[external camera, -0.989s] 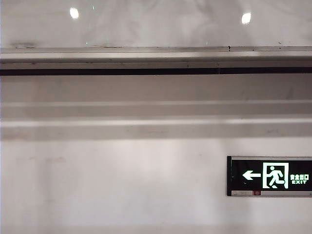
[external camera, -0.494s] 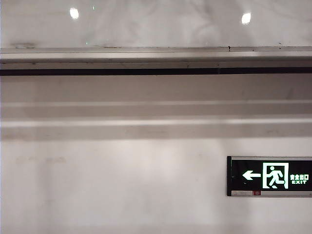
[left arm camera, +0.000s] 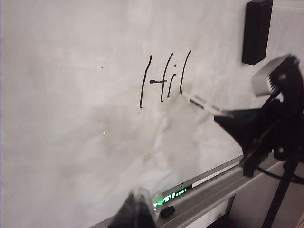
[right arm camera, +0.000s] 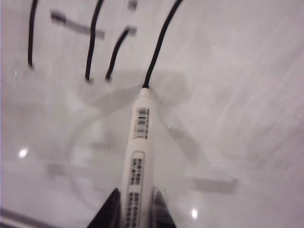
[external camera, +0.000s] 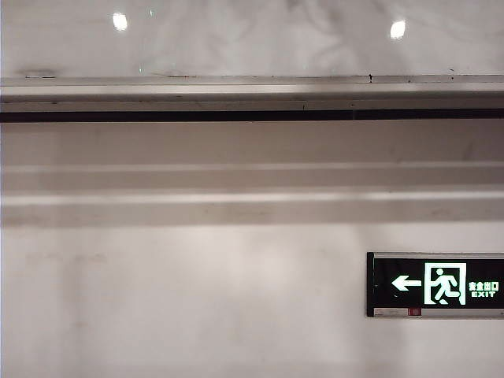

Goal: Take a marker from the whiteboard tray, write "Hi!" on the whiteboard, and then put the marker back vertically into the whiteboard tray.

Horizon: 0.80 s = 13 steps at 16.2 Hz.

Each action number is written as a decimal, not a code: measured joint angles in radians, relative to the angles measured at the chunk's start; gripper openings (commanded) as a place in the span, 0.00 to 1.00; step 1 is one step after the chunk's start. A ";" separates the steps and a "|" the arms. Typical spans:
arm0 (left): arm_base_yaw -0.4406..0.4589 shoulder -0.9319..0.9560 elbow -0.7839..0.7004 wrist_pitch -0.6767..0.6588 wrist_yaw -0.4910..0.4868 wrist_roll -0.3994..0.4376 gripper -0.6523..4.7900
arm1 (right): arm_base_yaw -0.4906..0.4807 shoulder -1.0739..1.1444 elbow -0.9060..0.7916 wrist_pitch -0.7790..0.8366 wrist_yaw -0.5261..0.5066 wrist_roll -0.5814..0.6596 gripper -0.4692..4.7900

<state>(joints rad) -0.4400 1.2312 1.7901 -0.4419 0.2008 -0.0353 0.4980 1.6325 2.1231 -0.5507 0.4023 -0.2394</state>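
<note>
The marker (right arm camera: 138,156) is what we follow here: in the right wrist view its white barrel, with barcode labels along it, runs up from between the jaws of the right gripper (right arm camera: 134,209), which are closed narrowly on it. Its tip touches the whiteboard (right arm camera: 237,85) at the lower end of a long black stroke.

In the left wrist view we see the whiteboard (left arm camera: 71,71) from the side. Taking the written letters (left arm camera: 164,78) as our landmark: they read as an "H", an "i" and a tall stroke, black on the smudged white surface. Just right of that tall stroke the marker (left arm camera: 204,103) slants, blurred, with its tip at the stroke's foot. Further right of the letters the right gripper (left arm camera: 228,116) holds the marker's other end. Above and right of the letters a black block (left arm camera: 256,31) sits on the board. Below the letters runs the whiteboard tray (left arm camera: 213,187), and on it lies a small dark object (left arm camera: 167,211). Well below the letters, at the frame edge, we see a tip of the left gripper (left arm camera: 137,209); its jaws are shut, holding nothing.

In the exterior view we see the whiteboard (external camera: 252,39), the whiteboard tray (external camera: 252,90) beneath it, and an exit sign (external camera: 435,284) on the wall (external camera: 197,299) lower right.
</note>
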 measured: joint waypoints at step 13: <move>0.000 0.000 0.000 0.000 0.000 0.000 0.11 | 0.013 -0.058 -0.006 -0.105 -0.035 0.003 0.09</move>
<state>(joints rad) -0.4400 1.2316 1.7901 -0.4419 0.2008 -0.0353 0.5106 1.5742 2.1170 -0.6556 0.3676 -0.2359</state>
